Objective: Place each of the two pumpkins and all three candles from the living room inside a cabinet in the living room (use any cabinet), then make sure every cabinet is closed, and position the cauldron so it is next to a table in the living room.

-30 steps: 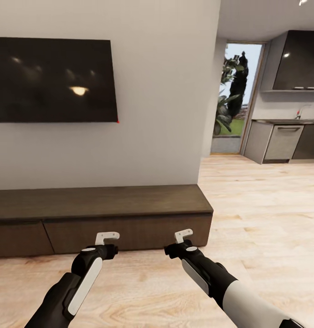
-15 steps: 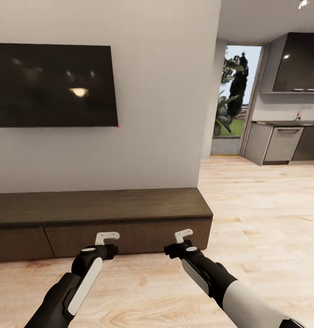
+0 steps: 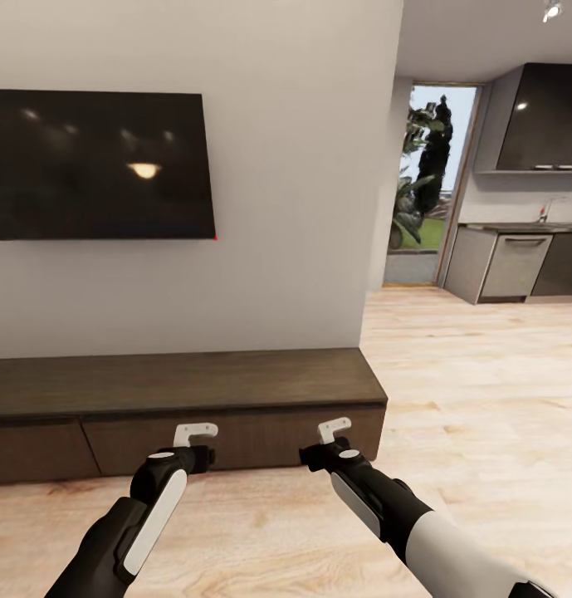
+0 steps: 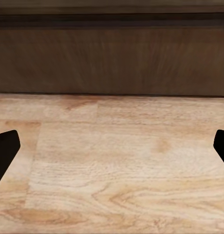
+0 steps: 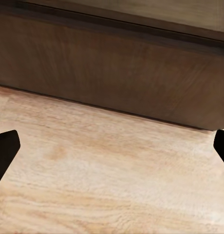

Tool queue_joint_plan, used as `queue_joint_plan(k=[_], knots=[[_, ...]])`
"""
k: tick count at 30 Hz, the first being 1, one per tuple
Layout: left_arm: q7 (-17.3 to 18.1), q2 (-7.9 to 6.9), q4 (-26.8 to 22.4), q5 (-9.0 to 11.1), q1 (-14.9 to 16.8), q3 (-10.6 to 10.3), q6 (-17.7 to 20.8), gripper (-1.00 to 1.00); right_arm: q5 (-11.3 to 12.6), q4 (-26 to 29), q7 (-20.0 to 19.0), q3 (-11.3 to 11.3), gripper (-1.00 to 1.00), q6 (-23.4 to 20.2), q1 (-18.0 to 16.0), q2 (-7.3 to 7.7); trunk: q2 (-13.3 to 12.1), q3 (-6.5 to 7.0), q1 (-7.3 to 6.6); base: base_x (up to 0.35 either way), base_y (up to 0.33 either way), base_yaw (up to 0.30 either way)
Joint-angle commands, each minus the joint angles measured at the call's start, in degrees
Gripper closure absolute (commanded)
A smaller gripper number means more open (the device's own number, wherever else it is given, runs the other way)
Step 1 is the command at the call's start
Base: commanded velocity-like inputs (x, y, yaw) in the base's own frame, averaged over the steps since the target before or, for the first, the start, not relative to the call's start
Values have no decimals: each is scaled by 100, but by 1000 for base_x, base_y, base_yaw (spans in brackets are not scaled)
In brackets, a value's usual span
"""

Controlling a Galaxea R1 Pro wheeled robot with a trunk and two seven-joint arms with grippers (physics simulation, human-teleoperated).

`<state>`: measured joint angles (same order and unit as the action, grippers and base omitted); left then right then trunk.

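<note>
While both arms are reaching forward over the wood floor (image 3: 485, 399), the left hand (image 3: 194, 432) and right hand (image 3: 334, 428) are hanging empty with fingers spread wide. Just beyond them the cabinet (image 3: 186, 386) is standing against the far wall under a dark television (image 3: 99, 166), its drawer fronts lying flush and closed.

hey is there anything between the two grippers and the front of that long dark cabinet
Nothing visible does. The left gripper and right gripper both hang open and empty just short of the cabinet, whose drawer fronts look shut. Both wrist views show bare wood floor running up to its base.
</note>
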<state>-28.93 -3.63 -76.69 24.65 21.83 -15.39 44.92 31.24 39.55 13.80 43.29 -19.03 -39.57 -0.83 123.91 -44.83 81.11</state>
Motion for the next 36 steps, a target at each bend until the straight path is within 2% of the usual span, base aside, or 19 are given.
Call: queue_joint_plan(k=[1,13,36], knots=[[-60,-3,-7,63,5,-16,9,-100,58,9,54,30,-100,-13,-7,4,-39,12,-23,0,0,0],[-60,-6,-4,55,5,-16,8,-100,38,1,-117,26,-100,46,-7,20,-520,228,-287,0,0,0],[-60,-3,19,49,5,-16,8,-100,40,-14,-141,30,-100,-5,-7,13,-1442,640,-792,0,0,0]])
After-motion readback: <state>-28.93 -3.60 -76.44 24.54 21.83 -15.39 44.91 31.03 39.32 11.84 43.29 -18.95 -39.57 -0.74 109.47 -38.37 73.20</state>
